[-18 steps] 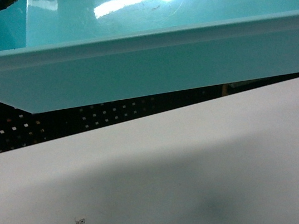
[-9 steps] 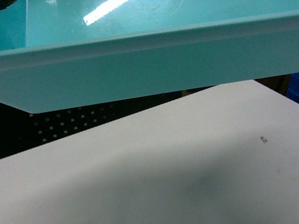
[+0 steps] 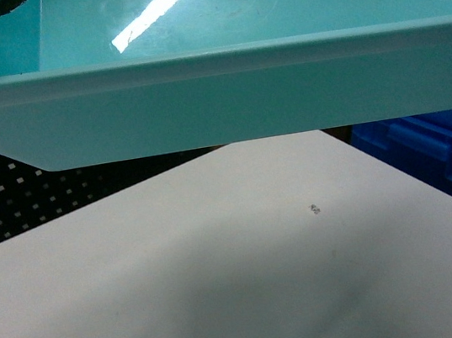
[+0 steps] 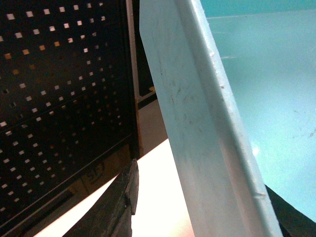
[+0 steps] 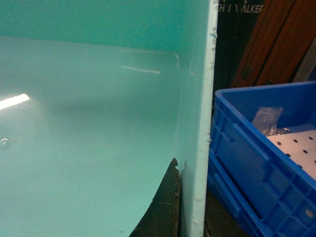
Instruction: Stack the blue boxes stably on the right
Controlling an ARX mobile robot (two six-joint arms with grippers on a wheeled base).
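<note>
Turquoise tub (image 3: 223, 93) raised above white table (image 3: 227, 288), dark blue crate (image 3: 437, 159) at right (left gripper half open, right gripper shut).

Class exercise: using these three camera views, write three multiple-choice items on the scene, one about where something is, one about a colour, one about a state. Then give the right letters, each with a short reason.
1. In the head view, where is the dark blue crate?
A. lower left
B. right edge, beyond the white table
C. inside the tub

2. What colour is the tub?
A. turquoise
B. red
C. brown

3. How is the tub in the head view?
A. flat on the white table
B. upside down
C. lifted, with dark pegboard visible beneath its base

Answers: 1 B, the crate shows only at the right past the table's edge. 2 A, its walls and floor are turquoise in every view. 3 C, a gap under the tub's base shows pegboard and table.
</note>
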